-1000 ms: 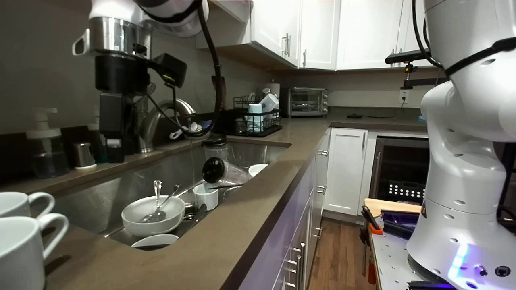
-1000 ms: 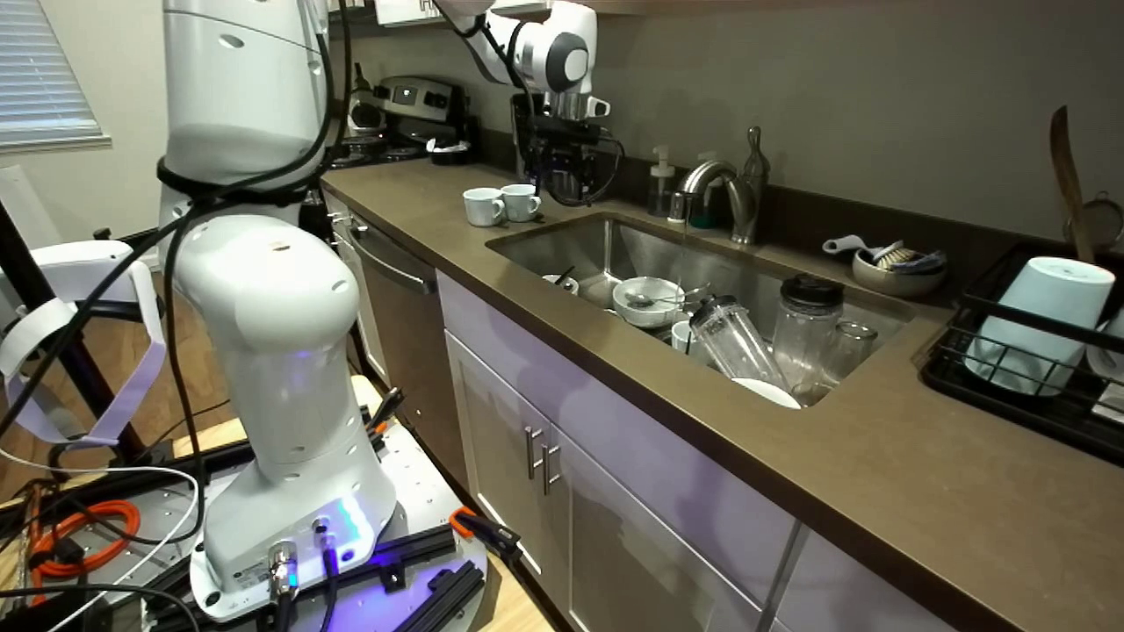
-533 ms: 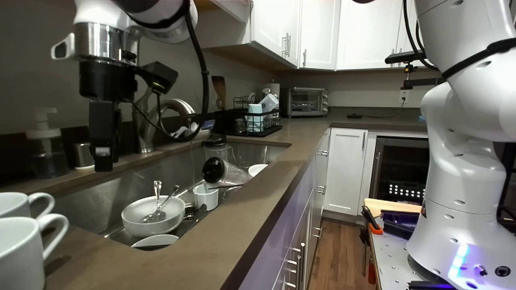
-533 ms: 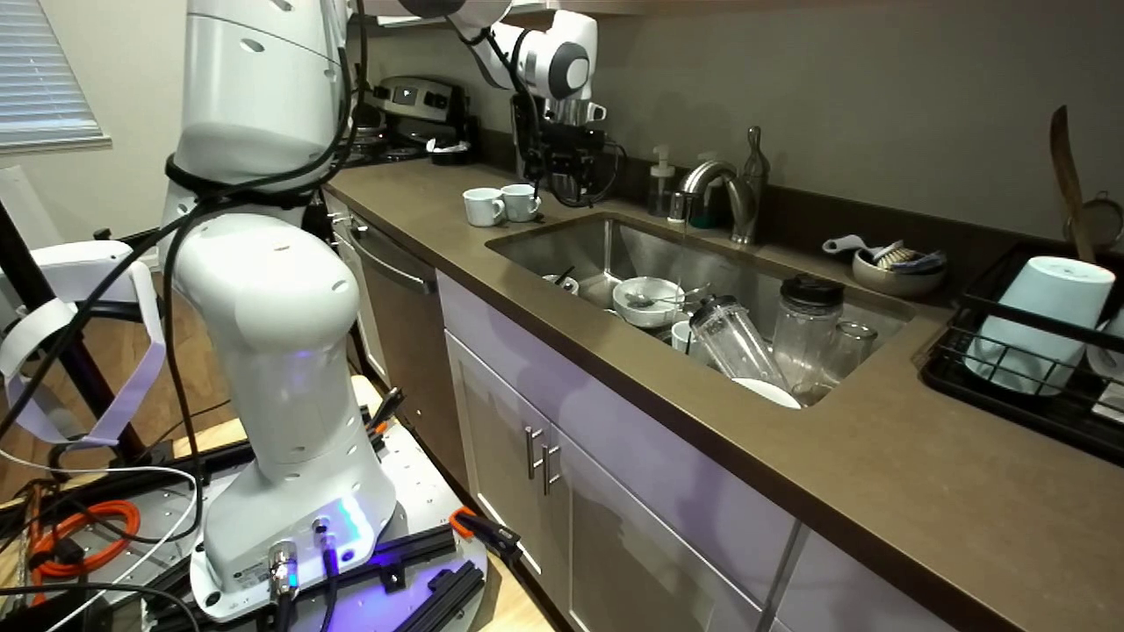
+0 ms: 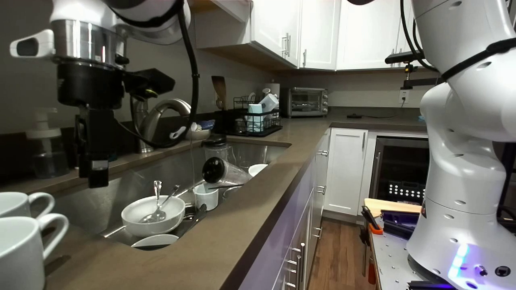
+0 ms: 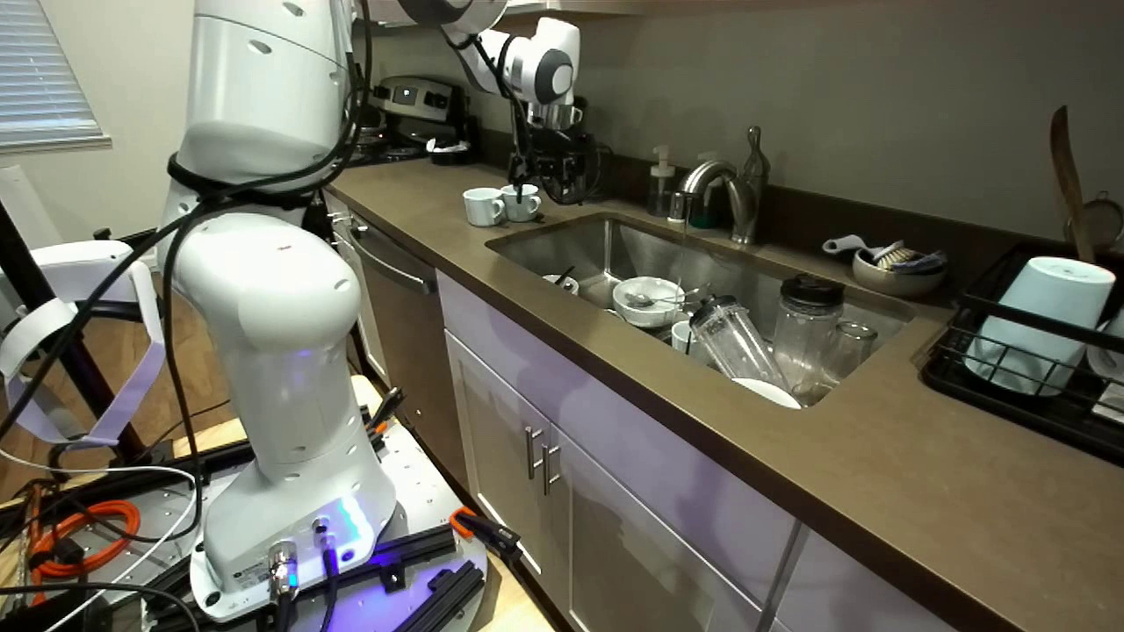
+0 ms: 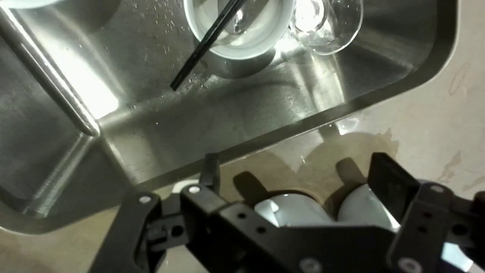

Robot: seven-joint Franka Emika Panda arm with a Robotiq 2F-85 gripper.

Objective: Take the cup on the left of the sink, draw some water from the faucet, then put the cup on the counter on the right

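Your gripper point(image 7: 295, 163) is empty, its jaws wide apart, roughly over the counter point(image 7: 428, 113) where it meets the sink point(image 7: 227, 125). One mug point(image 7: 295, 208) and a second mug point(image 7: 363, 206), either fit for the task, stand below the gripper, on its side away from the sink. Dropping straight down would likely land short of both, so ease back from the sink first, then centre on a single mug. Your fingers point(image 7: 390, 184) span part of each; don't bring a tip down on a rim. In an exterior view the handles point(image 5: 64, 225) point toward the sink; with the pair so close, pinching one of them, or a wall, may prove safer than straddling the body. Keep the mug level once gripped, for the faucet point(image 6: 743, 211) comes next.

From the wrist, the gripper's own body covers much of both mugs, and their handles can't be made out. Whether they touch, and your height over the rims, is hard to judge. An exterior view cuts both mugs point(image 5: 18, 253) off at its edge. A thin streak point(image 5: 192, 165) under the faucet looks like running water.
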